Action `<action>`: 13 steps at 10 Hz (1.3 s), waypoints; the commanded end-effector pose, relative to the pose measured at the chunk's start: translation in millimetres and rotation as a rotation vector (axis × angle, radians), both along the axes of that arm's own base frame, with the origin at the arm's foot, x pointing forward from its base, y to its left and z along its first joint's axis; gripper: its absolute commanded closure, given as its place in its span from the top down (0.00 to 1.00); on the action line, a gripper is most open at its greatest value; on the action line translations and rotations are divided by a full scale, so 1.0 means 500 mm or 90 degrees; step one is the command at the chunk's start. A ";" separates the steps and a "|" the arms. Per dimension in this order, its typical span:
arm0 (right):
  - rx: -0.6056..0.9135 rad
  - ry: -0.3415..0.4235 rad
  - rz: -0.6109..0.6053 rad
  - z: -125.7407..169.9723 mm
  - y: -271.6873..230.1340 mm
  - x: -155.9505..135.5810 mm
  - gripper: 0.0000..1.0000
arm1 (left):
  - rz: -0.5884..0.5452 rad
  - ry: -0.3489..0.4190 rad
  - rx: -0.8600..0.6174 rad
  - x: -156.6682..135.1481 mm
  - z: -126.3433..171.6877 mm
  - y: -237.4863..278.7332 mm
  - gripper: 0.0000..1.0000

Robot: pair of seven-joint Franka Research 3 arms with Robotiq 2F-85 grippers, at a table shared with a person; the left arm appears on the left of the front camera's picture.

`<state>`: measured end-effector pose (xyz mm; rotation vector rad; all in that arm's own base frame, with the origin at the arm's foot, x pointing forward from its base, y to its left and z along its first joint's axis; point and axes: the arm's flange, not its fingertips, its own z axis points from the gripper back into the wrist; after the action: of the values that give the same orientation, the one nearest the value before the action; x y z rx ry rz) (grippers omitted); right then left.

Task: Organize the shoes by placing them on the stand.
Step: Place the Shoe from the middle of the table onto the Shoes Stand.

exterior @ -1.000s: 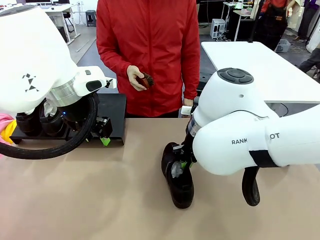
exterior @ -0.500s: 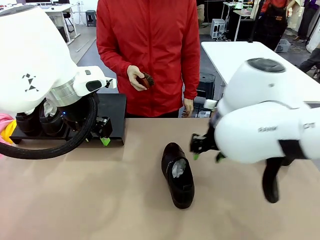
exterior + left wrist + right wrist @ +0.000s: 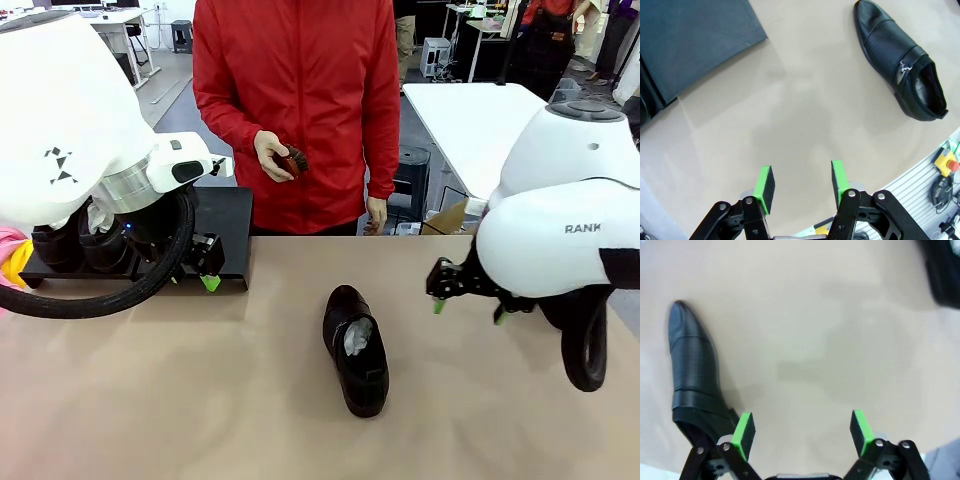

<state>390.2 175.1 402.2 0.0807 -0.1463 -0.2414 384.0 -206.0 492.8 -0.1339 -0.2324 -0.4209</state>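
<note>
My right hand (image 3: 467, 310) hovers spread toward the surface's (image 3: 200, 400) right edge, right of one shoe (image 3: 355, 350); my left hand (image 3: 802, 182) hangs spread by the stand (image 3: 225, 215).

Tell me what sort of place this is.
Probably a robotics lab or open workshop: a white left arm and right arm share a tan table; a yellow emergency-stop box sits near its edge; another white worktable stands behind the person.

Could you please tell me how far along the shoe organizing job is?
Done: apparently two shoes sit on the stand. In hand: nothing; the left claw and right claw are open and empty. Left: two loose shoes lie on the table, to be racked.
</note>
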 end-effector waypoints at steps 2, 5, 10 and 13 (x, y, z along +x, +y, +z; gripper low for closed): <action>0.023 -0.019 0.011 0.003 0.028 -0.003 1.00 | 0.004 0.003 -0.001 -0.003 0.004 0.003 0.61; -0.016 -0.032 -0.027 0.029 0.015 -0.033 1.00 | 0.004 0.003 -0.001 -0.003 0.004 0.003 0.61; -0.033 0.044 -0.325 0.007 -0.239 0.038 1.00 | 0.041 -0.005 -0.018 -0.035 -0.019 -0.280 0.61; -0.038 0.018 -0.292 0.023 -0.272 0.021 1.00 | 0.121 0.037 -0.016 -0.047 0.011 -0.420 0.61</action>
<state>402.9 37.0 402.8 -0.0207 -0.1135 -0.7183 343.0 -403.3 490.8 -0.1777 -0.2136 -0.2829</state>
